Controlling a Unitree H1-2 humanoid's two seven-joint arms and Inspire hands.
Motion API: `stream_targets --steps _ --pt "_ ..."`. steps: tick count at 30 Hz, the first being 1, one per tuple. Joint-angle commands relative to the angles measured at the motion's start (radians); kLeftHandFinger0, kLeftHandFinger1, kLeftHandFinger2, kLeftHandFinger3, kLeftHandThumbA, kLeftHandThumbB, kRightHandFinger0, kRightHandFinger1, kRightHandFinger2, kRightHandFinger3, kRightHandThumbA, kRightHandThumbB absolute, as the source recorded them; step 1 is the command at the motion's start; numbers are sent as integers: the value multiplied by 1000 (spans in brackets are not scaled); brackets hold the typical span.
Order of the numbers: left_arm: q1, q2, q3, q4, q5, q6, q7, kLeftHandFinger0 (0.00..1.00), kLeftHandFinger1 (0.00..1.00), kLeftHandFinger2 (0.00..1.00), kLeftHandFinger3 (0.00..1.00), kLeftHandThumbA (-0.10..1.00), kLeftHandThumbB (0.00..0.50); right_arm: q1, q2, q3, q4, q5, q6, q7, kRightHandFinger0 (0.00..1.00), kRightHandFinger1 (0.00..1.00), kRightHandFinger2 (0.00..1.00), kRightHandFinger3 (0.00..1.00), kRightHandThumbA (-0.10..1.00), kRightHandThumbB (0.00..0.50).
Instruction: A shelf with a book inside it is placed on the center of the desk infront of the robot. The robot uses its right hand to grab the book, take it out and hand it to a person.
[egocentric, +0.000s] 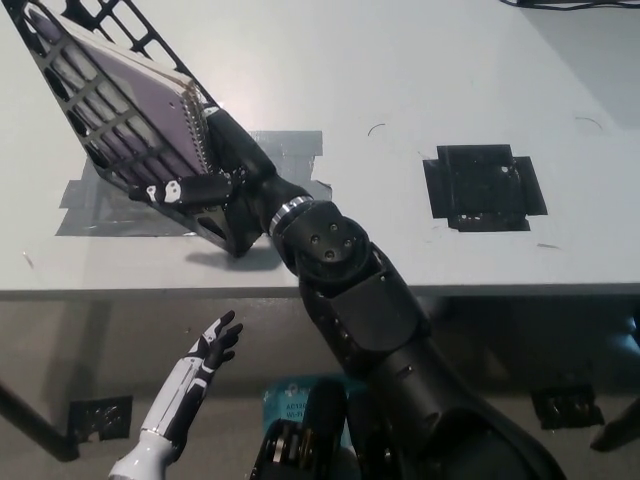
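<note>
A black lattice shelf (90, 100) stands tilted at the desk's upper left, on grey tape. Inside it sits a spiral-bound book (135, 110) with a pale purple cover, its wire spine facing right. My black right hand (205, 175) reaches into the shelf's open right end, one finger along the book's spine and the thumb across the lower front of the frame. The hand's grip on the book is partly hidden by the frame. My white left hand (205, 355) rests below the desk edge at lower left, fingers spread.
The white desk (400, 60) has grey tape patches (290, 145) under the shelf. A black square plate (485, 187) lies on the right. The desk's front edge runs across the middle of the picture, with floor below.
</note>
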Motion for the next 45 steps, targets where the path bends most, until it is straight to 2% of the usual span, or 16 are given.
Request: stream_targets --steps 1,2,3,5,7,9,11,15,17,20,21,23,31,39,44,45 --pt "-14 11 -2 -24 6 -18 -11 1000 1000 982 1000 1000 265 -74 32 -13 -21 -13 19 -58 0 59 171 109 1000 28" --pt "-15 11 -2 -25 3 -14 -13 1000 1000 981 1000 1000 264 -70 36 -24 -18 -3 20 -67 7 188 412 321 1000 23" --pt "-14 12 -1 -26 3 -14 -13 1000 1000 981 1000 1000 264 -69 38 -27 -15 -2 18 -72 7 188 412 321 1000 23" --pt "-15 12 0 -26 -2 -15 -15 1000 993 983 1000 1000 273 -69 41 -37 -2 3 15 -83 23 277 573 548 1000 1" --pt "-16 13 -2 -23 4 -22 -14 1000 978 974 1000 1000 267 -67 44 -54 21 16 -8 -95 41 308 599 620 1000 0" --pt "-22 14 -4 -23 8 -19 -15 1000 975 972 1000 1000 271 -66 42 -67 25 27 -16 -96 22 261 500 520 1000 0" --pt "-23 14 -6 -22 13 -23 -12 1000 984 967 1000 1000 264 -61 42 -80 31 41 -31 -87 17 241 466 468 1000 16" --pt "-22 15 -5 -15 12 -32 -12 1000 979 962 1000 1000 248 -59 41 -96 54 55 -55 -81 0 128 321 309 1000 116" --pt "-22 17 -7 -13 16 -38 -11 1000 978 947 1000 1000 250 -54 43 -113 41 72 -56 -81 0 65 224 178 1000 163" --pt "-22 17 -7 -13 12 -36 -13 1000 974 947 1000 1000 255 -53 46 -127 28 88 -53 -79 0 13 164 109 1000 143" --pt "-22 17 -7 -14 13 -33 -13 1000 963 946 1000 1000 252 -52 53 -150 12 115 -40 -78 0 0 36 9 1000 88" --pt "-21 16 -6 -14 13 -29 -11 1000 962 943 1000 1000 259 -51 61 -172 -5 143 -28 -76 0 0 1 0 1000 60" --pt "-25 15 -6 -18 8 -22 -17 1000 975 931 1000 1000 265 -49 103 -285 -129 293 31 -63 0 0 0 0 1000 49" --pt "-35 15 -3 -5 -19 -21 -33 1000 972 947 1000 1000 254 -59 108 -285 -331 509 138 -130 0 0 0 0 1000 83" --pt "-34 21 -6 2 -22 -36 -41 1000 976 962 1000 1000 224 -83 108 -293 -449 600 201 -198 0 0 0 0 1000 73" --pt "-34 23 -7 1 -14 -35 -39 1000 989 963 1000 1000 238 -91 108 -302 -473 612 215 -209 0 0 0 0 1000 74"
